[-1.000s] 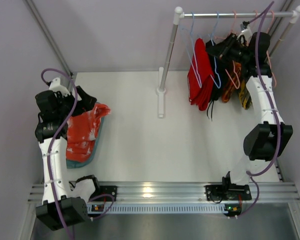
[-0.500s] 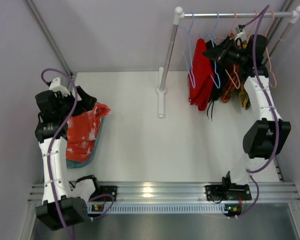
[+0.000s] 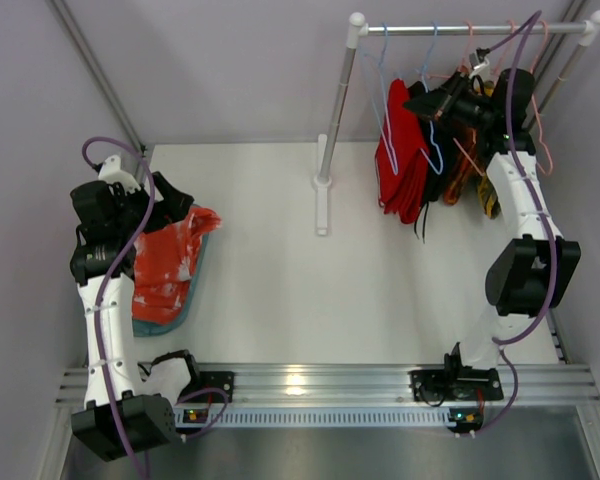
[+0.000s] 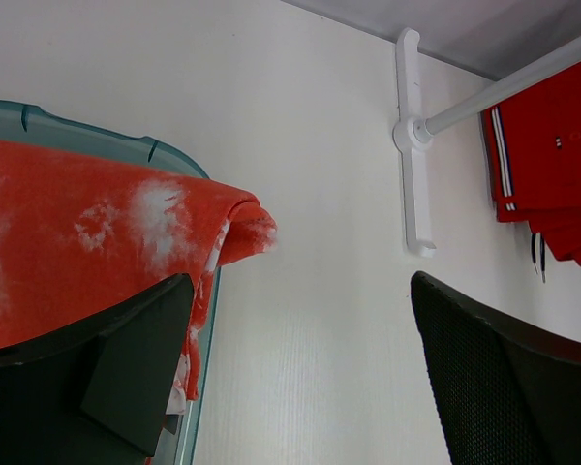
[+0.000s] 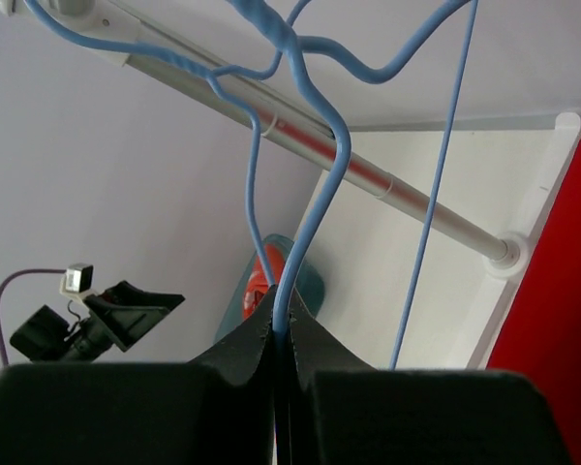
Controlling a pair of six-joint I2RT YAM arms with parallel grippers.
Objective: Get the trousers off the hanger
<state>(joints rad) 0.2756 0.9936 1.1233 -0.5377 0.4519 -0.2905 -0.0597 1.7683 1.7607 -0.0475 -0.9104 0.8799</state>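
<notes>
Bright red trousers (image 3: 400, 160) with white side stripes hang folded on a blue hanger from the rail (image 3: 460, 30) at the back right; they also show at the right edge of the right wrist view (image 5: 562, 320). My right gripper (image 3: 432, 102) is up beside them, shut on the wire of a blue hanger (image 5: 315, 184), its jaws pressed together round the wire (image 5: 283, 325). Orange-red trousers with whitish blotches (image 3: 170, 260) lie draped over a teal bin (image 4: 77, 131) at the left. My left gripper (image 4: 310, 373) is open and empty, just above those trousers' edge (image 4: 97, 242).
The rack's white post (image 3: 328, 150) and its foot stand at the back centre. Dark and yellow-and-orange garments (image 3: 475, 175) and pink hangers (image 3: 468, 150) hang right of the red trousers. Walls close in the table at the back and both sides.
My right gripper has moved a little to the left along the rail with the blue hanger, closer to the red trousers. The left arm has not moved.
</notes>
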